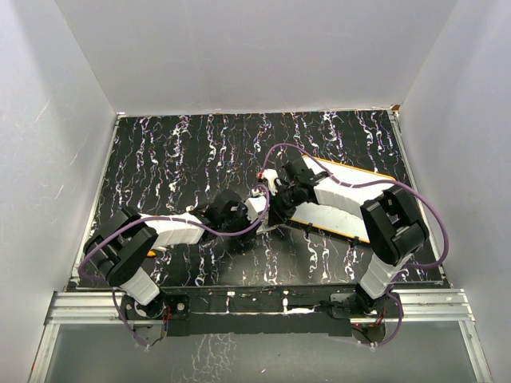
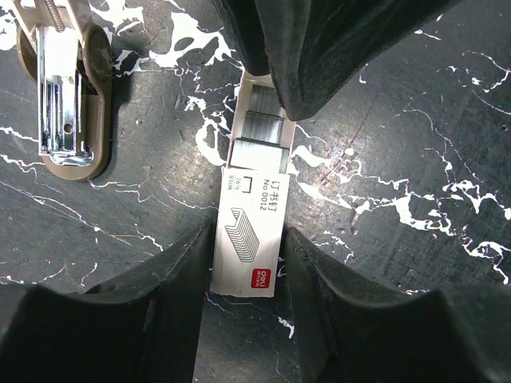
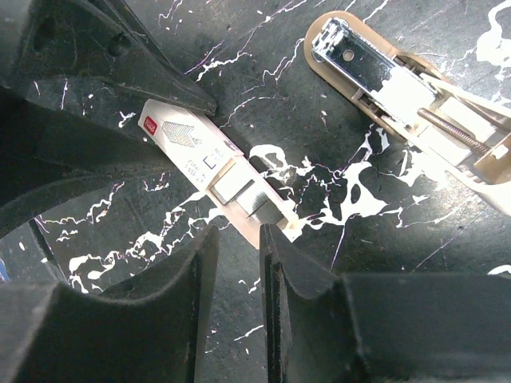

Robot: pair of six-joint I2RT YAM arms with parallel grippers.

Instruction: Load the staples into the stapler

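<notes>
The staples box (image 2: 249,231), a cream sleeve with a red logo, lies flat on the black marbled table. Its inner tray is slid out, baring a grey strip of staples (image 2: 260,128). My left gripper (image 2: 247,275) is shut on the sleeve, a finger pressed to each long side. My right gripper (image 3: 239,239) hovers at the tray's far end (image 3: 267,219), with its jaws narrowly apart and nothing clamped between them. The beige stapler (image 3: 383,76) lies opened out beside the box, its metal channel facing up. In the top view the box (image 1: 257,209) sits between both grippers.
A white board with an orange edge (image 1: 359,179) lies under the right arm. White walls stand around the table on three sides. The stapler (image 2: 64,96) lies a short way to the far side of the box.
</notes>
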